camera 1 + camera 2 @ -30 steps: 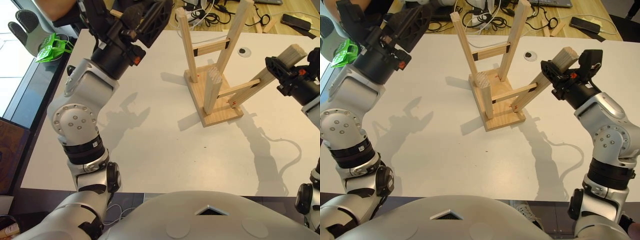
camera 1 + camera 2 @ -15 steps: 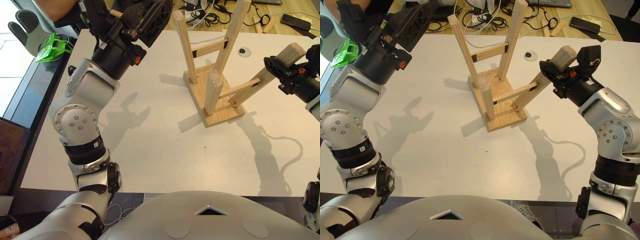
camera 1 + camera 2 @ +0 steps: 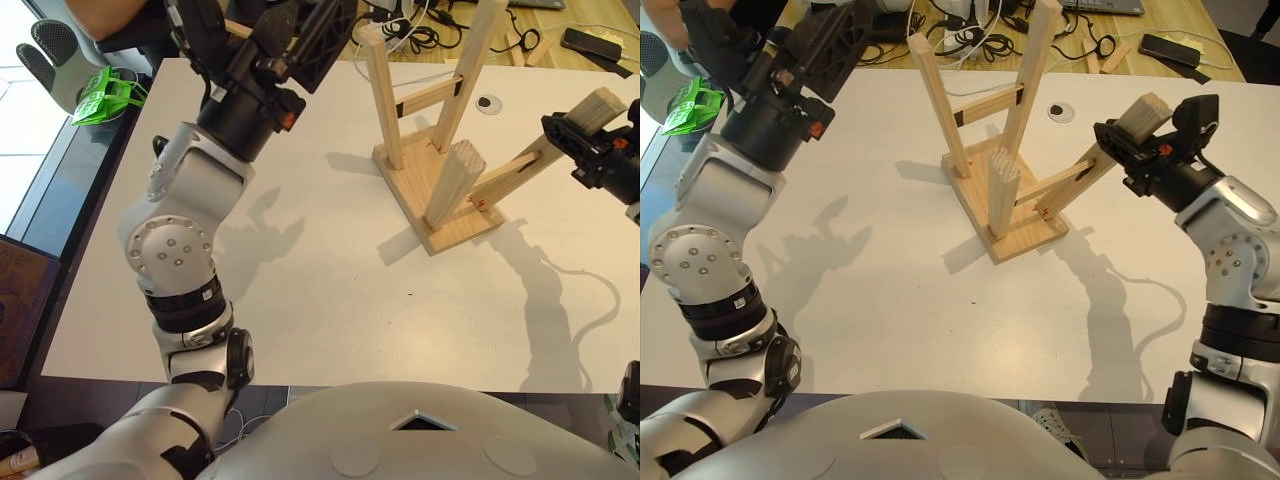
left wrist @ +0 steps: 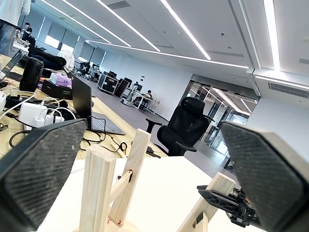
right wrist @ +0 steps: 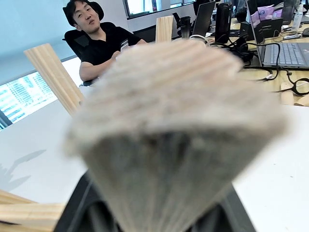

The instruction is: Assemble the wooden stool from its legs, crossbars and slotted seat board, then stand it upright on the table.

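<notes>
One stool leg (image 3: 1085, 175) clamped in right tool (image 3: 1150, 125); left tool (image 3: 305, 35) (fingers (image 4: 38, 169) spread) hovers well apart

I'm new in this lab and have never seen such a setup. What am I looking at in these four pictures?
It is a humanoid robot: two arms, each ending in two-fingered jaws. Two pictures come from its head, looking down on a white table; two from cameras on its wrists. A wooden stool stands upside down on the table, seat board at the bottom. The right jaws grip the end of one leg. The left jaws are open and empty, raised near the table's far edge.
</notes>
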Controlling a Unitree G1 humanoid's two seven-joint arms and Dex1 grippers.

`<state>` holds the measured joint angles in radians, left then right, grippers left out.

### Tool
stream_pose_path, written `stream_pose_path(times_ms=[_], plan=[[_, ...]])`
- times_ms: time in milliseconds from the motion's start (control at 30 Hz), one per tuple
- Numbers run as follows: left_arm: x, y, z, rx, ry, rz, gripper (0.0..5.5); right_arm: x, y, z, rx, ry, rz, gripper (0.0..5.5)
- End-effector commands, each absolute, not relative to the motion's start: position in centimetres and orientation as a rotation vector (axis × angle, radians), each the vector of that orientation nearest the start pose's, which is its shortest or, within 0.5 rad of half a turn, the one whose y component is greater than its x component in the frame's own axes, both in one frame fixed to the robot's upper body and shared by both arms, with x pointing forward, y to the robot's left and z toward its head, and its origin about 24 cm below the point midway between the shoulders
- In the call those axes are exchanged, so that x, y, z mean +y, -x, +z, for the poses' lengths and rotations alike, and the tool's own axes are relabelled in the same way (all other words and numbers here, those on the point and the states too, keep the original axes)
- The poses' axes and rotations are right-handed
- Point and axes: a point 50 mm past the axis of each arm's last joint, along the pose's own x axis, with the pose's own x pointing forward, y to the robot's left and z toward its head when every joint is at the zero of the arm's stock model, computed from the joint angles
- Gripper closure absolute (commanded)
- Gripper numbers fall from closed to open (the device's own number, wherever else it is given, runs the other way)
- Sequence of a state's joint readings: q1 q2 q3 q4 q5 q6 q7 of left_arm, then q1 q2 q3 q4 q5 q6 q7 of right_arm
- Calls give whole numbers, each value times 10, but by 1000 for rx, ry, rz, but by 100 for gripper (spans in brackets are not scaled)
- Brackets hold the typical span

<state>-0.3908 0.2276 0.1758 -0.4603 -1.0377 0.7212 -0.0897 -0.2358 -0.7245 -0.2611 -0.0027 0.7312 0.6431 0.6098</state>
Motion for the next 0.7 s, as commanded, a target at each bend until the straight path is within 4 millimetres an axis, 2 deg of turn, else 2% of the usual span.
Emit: stream_pose_path(times_ms=[33, 133, 433, 600, 667, 700], plan=[[129, -265, 203, -153, 558, -683, 41, -280, -272, 121, 314, -92, 444, 448], [129, -265, 203, -156, 560, -684, 41, -278, -270, 114, 337, -34, 456, 448], [130, -266, 204, -158, 558, -684, 41, -283, -253, 76, 602, 267, 501, 440], [131, -267, 205, -157, 555, -684, 41, -280, -250, 74, 632, 151, 508, 435], [131, -267, 205, -156, 555, -684, 41, -283, -249, 71, 652, 158, 496, 433], [131, -267, 205, -156, 555, -684, 41, -286, -248, 68, 685, 174, 483, 392]])
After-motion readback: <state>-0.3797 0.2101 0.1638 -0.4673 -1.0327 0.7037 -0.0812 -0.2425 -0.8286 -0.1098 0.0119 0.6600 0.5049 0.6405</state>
